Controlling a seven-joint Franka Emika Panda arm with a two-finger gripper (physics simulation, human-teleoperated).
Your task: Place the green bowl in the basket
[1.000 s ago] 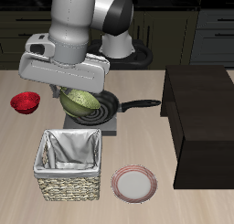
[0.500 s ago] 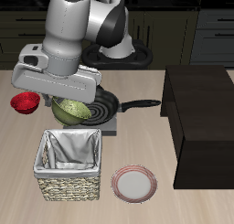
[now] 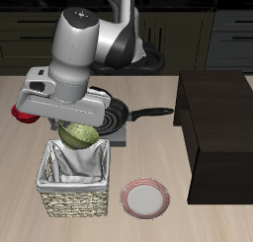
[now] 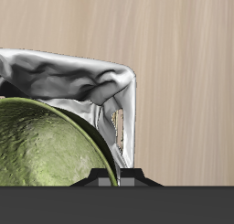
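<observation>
While held clear of the table, the green bowl point(image 3: 79, 134) tilts, pale speckled inside turned up and toward the right, darker rim slanting; round, so no long axis to name. Hangs over the back rim of the basket point(image 3: 74, 199), at the edge nearest the stove, not yet down in the lining. Fills much of the wrist view point(image 4: 47, 145), with grey-white cloth just beyond its rim.

Bent forward and low over the table, grey forearm and broad wrist block reaching from the base at the back. Gripper point(image 3: 71, 122) mostly hidden under that block; bowl hanging directly from it, so evidently clamped on the rim, though finger spacing cannot be told.

Inside the basket only crumpled cloth visible. Behind it a dark frying pan point(image 3: 114, 113) on a small stove, handle pointing toward the dark cabinet point(image 3: 217, 127). Small red bowl point(image 3: 20, 113) partly hidden beside the arm. White plate with pink rim point(image 3: 145, 199) on the table just beside the basket, near the front edge.
</observation>
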